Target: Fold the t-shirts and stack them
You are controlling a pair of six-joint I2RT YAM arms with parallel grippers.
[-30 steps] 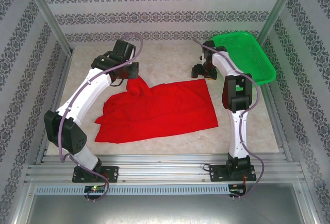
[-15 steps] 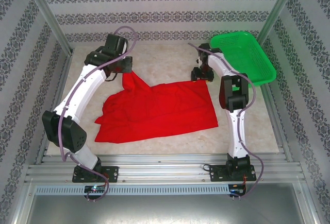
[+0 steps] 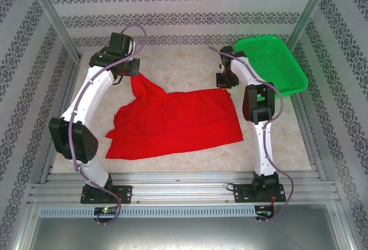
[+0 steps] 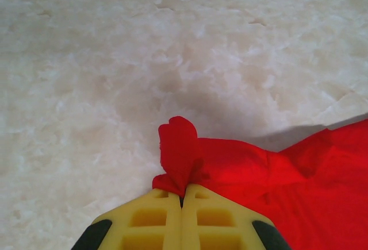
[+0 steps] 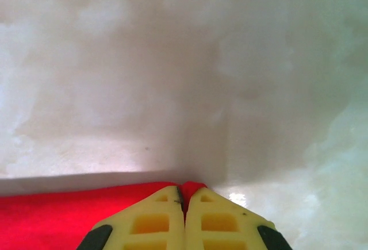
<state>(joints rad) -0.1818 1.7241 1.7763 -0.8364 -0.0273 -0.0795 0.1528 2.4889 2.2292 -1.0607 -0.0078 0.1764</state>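
Top external: t-shirt (image 3: pixel 178 120) near green basket (image 3: pixel 276 60)

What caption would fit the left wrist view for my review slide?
Left gripper shut on a bunched corner of the red t-shirt, above the pale stone-look table.

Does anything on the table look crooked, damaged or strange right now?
Nothing is damaged or spilled. The red t-shirt lies askew and wrinkled, bunched on its left side, because the left pincer holds one far corner up while the right pincer pinches the other far corner.
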